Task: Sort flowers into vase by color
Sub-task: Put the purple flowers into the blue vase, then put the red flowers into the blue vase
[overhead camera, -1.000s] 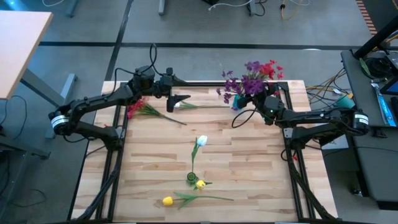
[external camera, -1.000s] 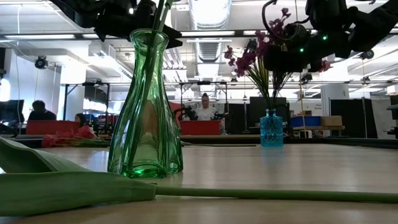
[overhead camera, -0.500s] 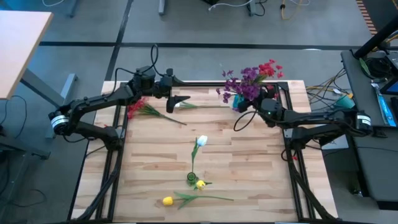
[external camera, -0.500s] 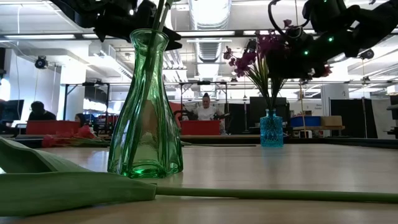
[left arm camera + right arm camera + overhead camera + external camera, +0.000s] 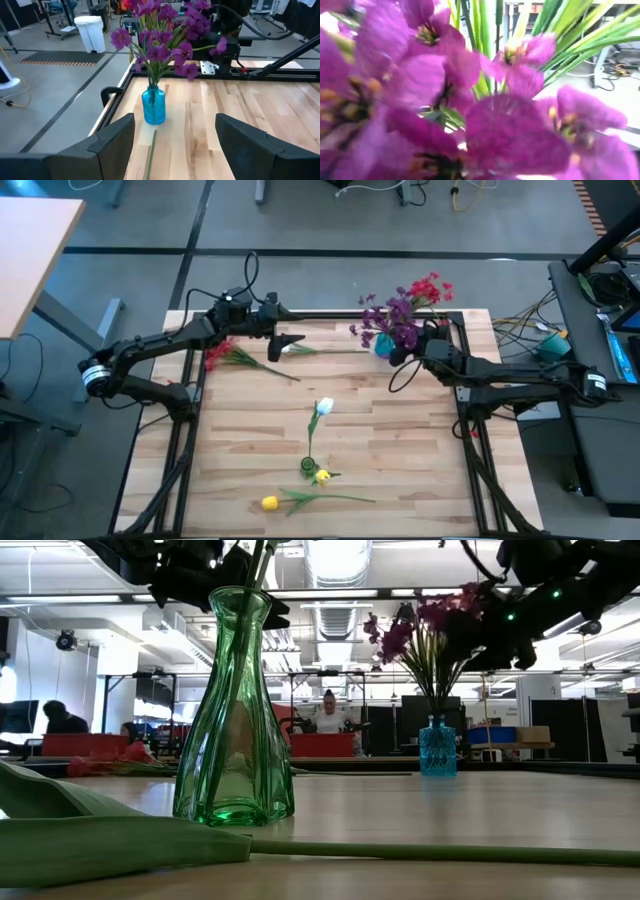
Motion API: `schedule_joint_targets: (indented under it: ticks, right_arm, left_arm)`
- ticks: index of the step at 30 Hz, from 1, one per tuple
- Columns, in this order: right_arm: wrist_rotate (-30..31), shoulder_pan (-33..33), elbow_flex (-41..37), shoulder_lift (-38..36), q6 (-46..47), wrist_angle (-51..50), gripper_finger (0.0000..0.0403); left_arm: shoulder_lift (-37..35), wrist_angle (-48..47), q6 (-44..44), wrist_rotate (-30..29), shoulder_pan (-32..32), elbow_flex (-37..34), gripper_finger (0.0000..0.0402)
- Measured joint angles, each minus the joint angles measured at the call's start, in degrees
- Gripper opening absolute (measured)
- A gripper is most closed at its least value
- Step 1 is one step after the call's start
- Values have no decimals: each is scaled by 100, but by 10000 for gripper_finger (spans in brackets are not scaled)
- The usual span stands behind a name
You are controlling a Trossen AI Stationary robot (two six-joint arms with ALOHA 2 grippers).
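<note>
Right gripper [image 5: 400,354] beside purple flowers [image 5: 393,318] in blue vase [image 5: 153,105], jaws unreadable; left gripper [image 5: 290,341] jaws spread, empty.

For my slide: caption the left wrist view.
Open left claw faces purple flowers standing in a blue vase on the wooden table.

- High view hangs over the table [image 5: 400,430], looking straight down, far enough to catch the whole top, both arms and floor around it.
- Low view sits at tabletop level, looking across into the room, with the green vase [image 5: 234,710] right up close.
- Left wrist view faces across the table at the blue vase [image 5: 153,105], which the low view also shows, farther back.
- Right wrist view is jammed right against the purple flowers [image 5: 445,100], basically nothing else visible. Same bunch shows in all four views.
</note>
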Motion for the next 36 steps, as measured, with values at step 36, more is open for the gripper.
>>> schedule_joint_targets:
  ticks: [36]
  right_arm:
    - [-3036, 5, 0, -991, 2980, -3539, 299]
  left_arm:
    - [26, -4976, 160, -1997, 1, 492, 261]
